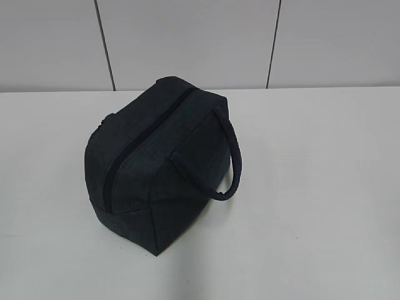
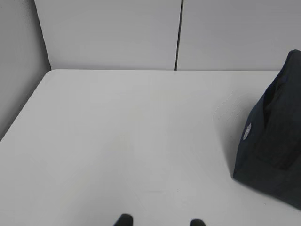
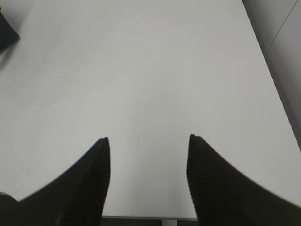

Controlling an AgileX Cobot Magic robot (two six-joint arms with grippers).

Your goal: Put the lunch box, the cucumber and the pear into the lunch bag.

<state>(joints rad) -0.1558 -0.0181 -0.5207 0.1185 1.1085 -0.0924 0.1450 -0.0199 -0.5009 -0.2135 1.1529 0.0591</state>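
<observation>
Lunch bag point(image 1: 159, 162), zipped, long axis running diagonally toward the wall, lies right of the parted, empty left gripper point(image 2: 160, 221) and far left of the parted, empty right gripper point(image 3: 148, 141).

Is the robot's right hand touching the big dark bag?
Apart. In the right wrist view the right hand is open over bare white table, and the lunch bag only peeks in at the far top-left corner.

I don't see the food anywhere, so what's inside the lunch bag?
Cannot be seen: the lunch bag appears zipped shut along its top, so its dark fabric hides the inside. Only bare white table surrounds it.
</observation>
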